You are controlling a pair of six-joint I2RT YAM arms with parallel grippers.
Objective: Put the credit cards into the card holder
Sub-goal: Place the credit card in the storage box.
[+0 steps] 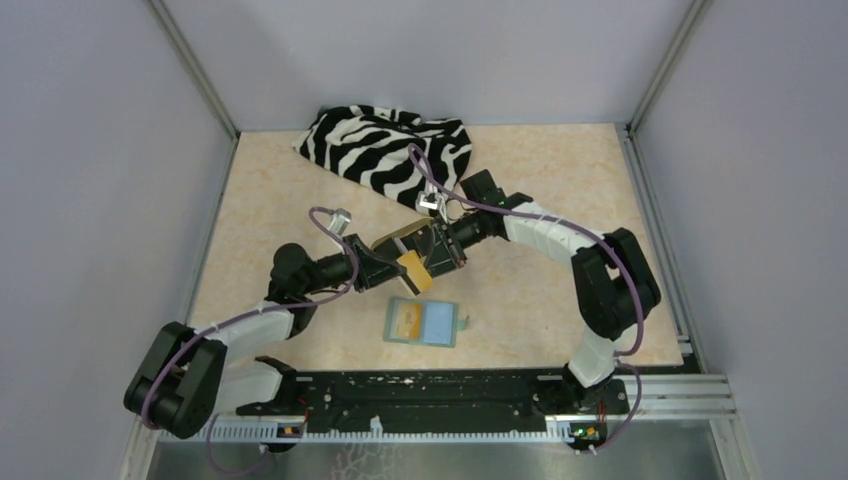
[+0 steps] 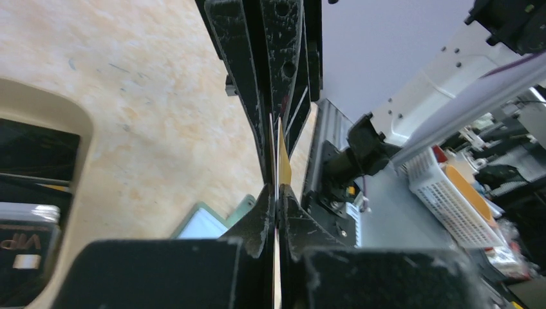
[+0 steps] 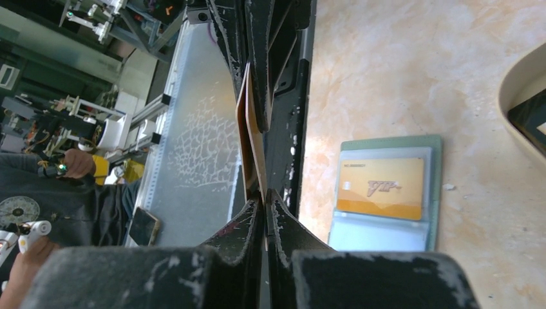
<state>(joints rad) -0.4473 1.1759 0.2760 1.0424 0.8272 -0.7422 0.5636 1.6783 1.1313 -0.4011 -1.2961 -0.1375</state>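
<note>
Two gold credit cards [image 1: 414, 272], one against the other, hang on edge above the table, gripped from both sides. My left gripper [image 1: 398, 268] is shut on them from the left and my right gripper [image 1: 434, 260] is shut on them from the right. In the left wrist view the gold cards show edge-on between the left gripper [image 2: 277, 190] jaws. In the right wrist view the same cards rise from the shut right gripper [image 3: 263, 196]. The sage-green card holder [image 1: 447, 325] lies open in front, with another gold card [image 3: 382, 187] in one pocket.
A tan oval dish [image 2: 76, 122] with black cards [image 2: 29, 151] in it sits just behind the grippers, mostly hidden from above. A zebra-striped cloth [image 1: 385, 150] lies at the back. The black rail [image 1: 430, 390] runs along the near edge.
</note>
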